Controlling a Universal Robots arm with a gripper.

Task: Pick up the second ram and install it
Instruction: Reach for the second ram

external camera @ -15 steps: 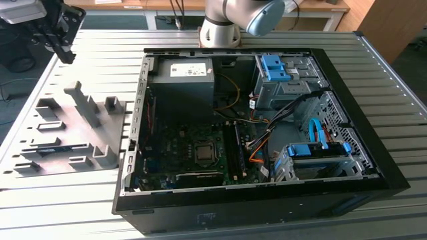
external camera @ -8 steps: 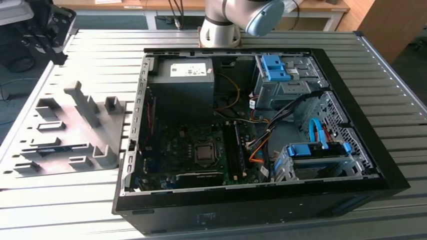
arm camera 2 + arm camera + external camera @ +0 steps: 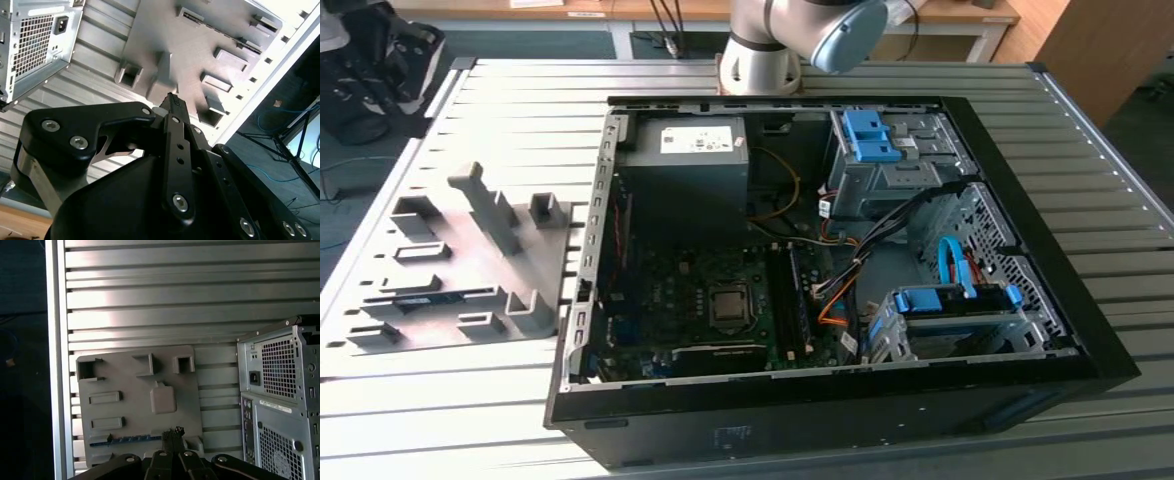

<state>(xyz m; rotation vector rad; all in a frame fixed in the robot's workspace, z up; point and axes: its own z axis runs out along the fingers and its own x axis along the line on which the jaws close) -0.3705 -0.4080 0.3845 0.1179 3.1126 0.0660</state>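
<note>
The memory stick point(image 3: 127, 439) sits in a long slot near one edge of the grey holder tray point(image 3: 135, 385). The tray lies on the slatted worktop point(image 3: 150, 300) beside the computer case point(image 3: 280, 390). The tool point(image 3: 172, 432) hangs over the tray, in line with the stick's end, its tips together and gripping nothing.

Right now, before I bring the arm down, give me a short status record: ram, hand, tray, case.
second ram: lying in a slot of the grey holder tray, not picked up
hand: hanging above the tray, clear of the ram
computer case: open, beside the tray on the slatted table
install: not done
</note>
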